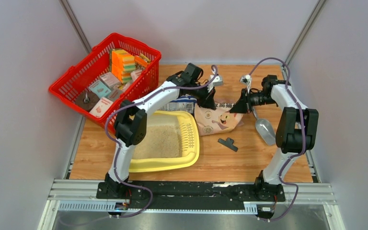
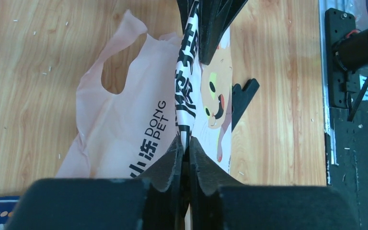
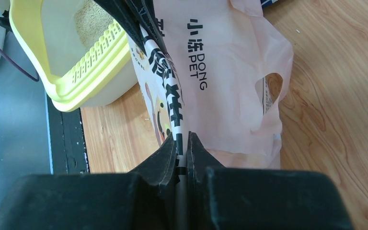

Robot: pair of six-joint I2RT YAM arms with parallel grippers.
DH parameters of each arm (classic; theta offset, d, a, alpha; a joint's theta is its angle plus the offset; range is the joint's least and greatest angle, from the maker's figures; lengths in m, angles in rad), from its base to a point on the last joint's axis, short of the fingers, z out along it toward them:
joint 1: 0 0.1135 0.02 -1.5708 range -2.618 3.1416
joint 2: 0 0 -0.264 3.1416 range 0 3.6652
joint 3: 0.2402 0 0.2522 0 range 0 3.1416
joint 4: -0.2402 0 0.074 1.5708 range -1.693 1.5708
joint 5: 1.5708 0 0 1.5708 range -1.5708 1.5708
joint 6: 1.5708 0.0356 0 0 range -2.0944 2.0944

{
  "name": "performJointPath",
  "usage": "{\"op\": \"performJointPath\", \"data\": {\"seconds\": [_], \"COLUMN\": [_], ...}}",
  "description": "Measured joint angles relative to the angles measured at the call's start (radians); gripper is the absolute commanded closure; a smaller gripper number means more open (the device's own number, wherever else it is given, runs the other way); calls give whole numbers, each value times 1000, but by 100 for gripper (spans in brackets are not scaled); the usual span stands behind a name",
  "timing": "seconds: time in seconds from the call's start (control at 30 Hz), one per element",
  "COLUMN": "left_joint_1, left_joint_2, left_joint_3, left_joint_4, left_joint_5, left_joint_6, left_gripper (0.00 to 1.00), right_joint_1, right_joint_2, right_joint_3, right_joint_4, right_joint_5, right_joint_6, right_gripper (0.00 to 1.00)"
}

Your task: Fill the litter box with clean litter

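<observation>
The pale-yellow litter box [image 1: 165, 165] lies left of centre with clean litter [image 1: 160, 141] spread inside it; the right wrist view shows the litter box [image 3: 96, 52] and the litter [image 3: 92, 19] at top left. To its right, the tan paper bag [image 1: 220, 120] with dark lettering and a cartoon animal is pinched between both grippers. My left gripper [image 1: 210, 101] is shut on one part of the bag's folded top edge [image 2: 186, 96]. My right gripper [image 1: 239, 108] is shut on the same edge [image 3: 172, 100] from the other side.
A red mesh basket [image 1: 72, 88] of boxes stands at the back left. A blue-and-white bag [image 1: 182, 103] lies behind the litter box. A grey scoop [image 1: 265, 129] rests near the right arm. A black clip [image 1: 227, 143] lies in front of the bag.
</observation>
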Motion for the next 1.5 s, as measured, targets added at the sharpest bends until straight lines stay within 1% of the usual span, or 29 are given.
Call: {"op": "performJointPath", "data": {"seconds": [0.03,0.1,0.17,0.3,0.4,0.5,0.53,0.6,0.63,0.67,0.77,0.83,0.9,1.0,1.17,1.2,1.23,1.27,1.3,1.37,1.4,1.47,1.5], "left_joint_1": [1,6,15,35,48,54,54,52,48,43,29,13,-4,-21,-43,-46,-48,-48,-48,-48,-48,-48,-48], "left_joint_2": [0,-3,-30,-109,-145,-148,-148,-148,-146,-142,-95,-56,-26,16,62,65,65,65,65,66,67,69,69], "left_joint_3": [0,-15,-78,-234,-330,-369,-370,-366,-353,-338,-207,-103,-36,25,30,30,30,30,30,30,30,29,27], "left_joint_4": [2,24,95,261,381,456,464,472,469,464,430,390,351,281,211,207,204,202,201,193,187,174,170], "left_joint_5": [-2,2,4,4,5,11,13,19,22,23,32,46,65,95,103,103,100,96,92,83,80,75,73], "left_joint_6": [-9,-35,-89,-243,-373,-478,-497,-514,-515,-509,-461,-402,-346,-274,-206,-199,-192,-185,-182,-166,-158,-147,-146], "left_gripper": [96,99,99,100,100,80,70,64,59,58,55,53,53,48,44,46,50,57,71,82,90,93,88], "right_joint_1": [0,1,4,17,21,18,15,5,0,-5,-12,-12,-12,-12,-3,-2,-1,-1,0,2,2,2,2], "right_joint_2": [0,0,0,14,66,108,115,130,138,148,179,196,206,215,221,223,225,225,225,225,225,224,224], "right_joint_3": [1,3,8,32,78,99,102,103,103,105,116,132,145,163,189,193,196,198,198,200,200,200,200], "right_joint_4": [-1,-1,-3,-21,-78,-131,-150,-178,-188,-200,-226,-242,-250,-261,-265,-265,-265,-265,-265,-265,-266,-266,-266], "right_joint_5": [0,-1,-5,-35,-74,-104,-111,-119,-124,-130,-148,-154,-155,-154,-132,-124,-121,-121,-119,-117,-117,-116,-114], "right_joint_6": [0,0,2,13,4,-6,-12,-27,-34,-41,-58,-69,-77,-87,-98,-98,-100,-100,-100,-101,-101,-101,-101], "right_gripper": [94,95,96,96,96,96,96,96,95,95,95,95,95,95,95,95,95,95,94,92,92,92,92]}}
